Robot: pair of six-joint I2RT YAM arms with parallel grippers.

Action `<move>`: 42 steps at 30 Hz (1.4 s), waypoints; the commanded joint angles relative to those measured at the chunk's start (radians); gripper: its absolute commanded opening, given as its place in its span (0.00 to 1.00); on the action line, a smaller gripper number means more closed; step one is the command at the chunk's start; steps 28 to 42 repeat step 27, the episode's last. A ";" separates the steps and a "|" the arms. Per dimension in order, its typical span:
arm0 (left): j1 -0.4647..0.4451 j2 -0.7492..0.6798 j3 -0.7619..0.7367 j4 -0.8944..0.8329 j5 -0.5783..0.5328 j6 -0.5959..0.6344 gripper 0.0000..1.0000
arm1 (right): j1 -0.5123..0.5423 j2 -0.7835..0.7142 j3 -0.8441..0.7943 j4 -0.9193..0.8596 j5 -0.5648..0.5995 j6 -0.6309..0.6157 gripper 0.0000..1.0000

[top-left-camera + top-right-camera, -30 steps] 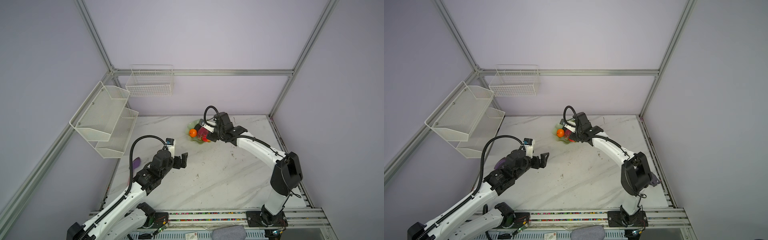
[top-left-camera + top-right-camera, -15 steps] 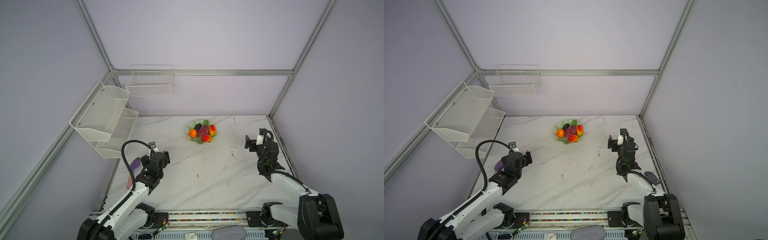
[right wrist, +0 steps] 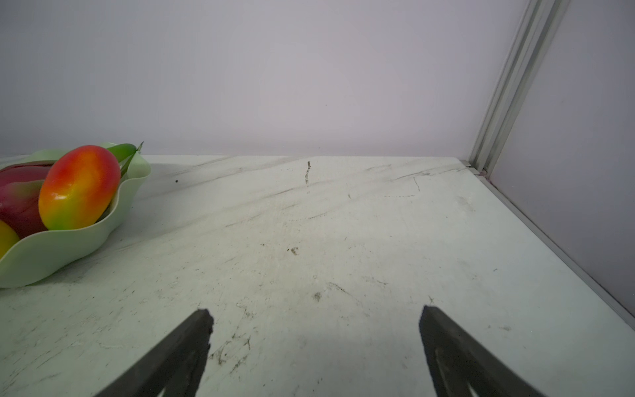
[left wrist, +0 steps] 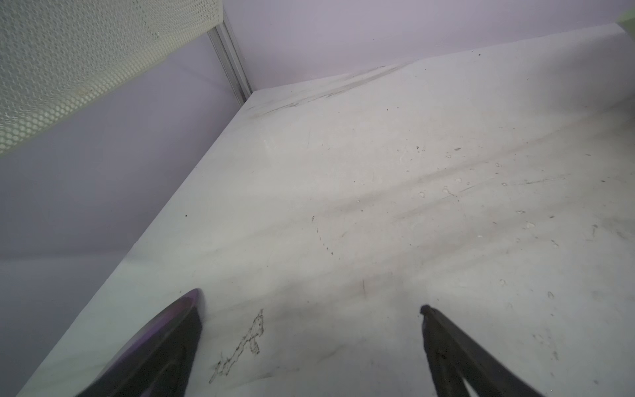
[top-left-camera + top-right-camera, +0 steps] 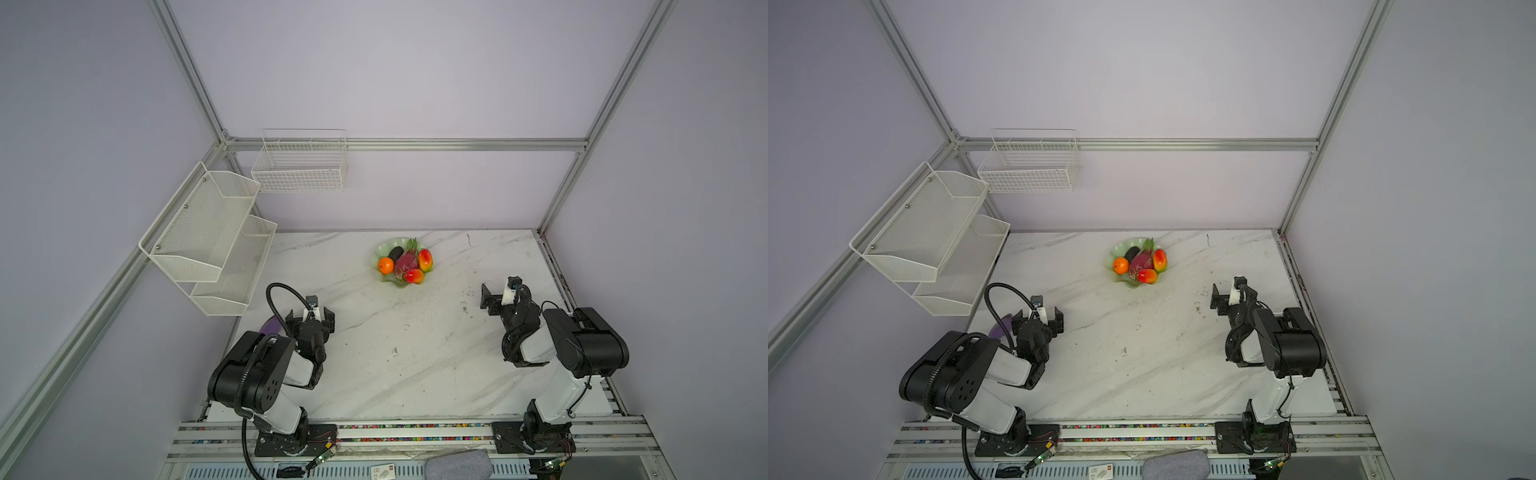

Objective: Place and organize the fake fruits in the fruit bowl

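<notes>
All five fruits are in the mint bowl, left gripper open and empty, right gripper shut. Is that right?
Not quite. The right gripper is open, not shut: the right wrist view shows its fingers wide apart over bare table. The rest stands: all five fruits lie in the mint bowl, and the left gripper is open and empty.

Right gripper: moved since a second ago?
Yes. The right gripper has withdrawn from over the fruit bowl to the near right part of the table, jaws open, holding nothing.
</notes>
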 commanded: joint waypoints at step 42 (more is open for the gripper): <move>0.096 -0.004 0.179 -0.114 0.103 -0.074 1.00 | -0.028 -0.012 0.110 -0.058 -0.017 0.012 0.97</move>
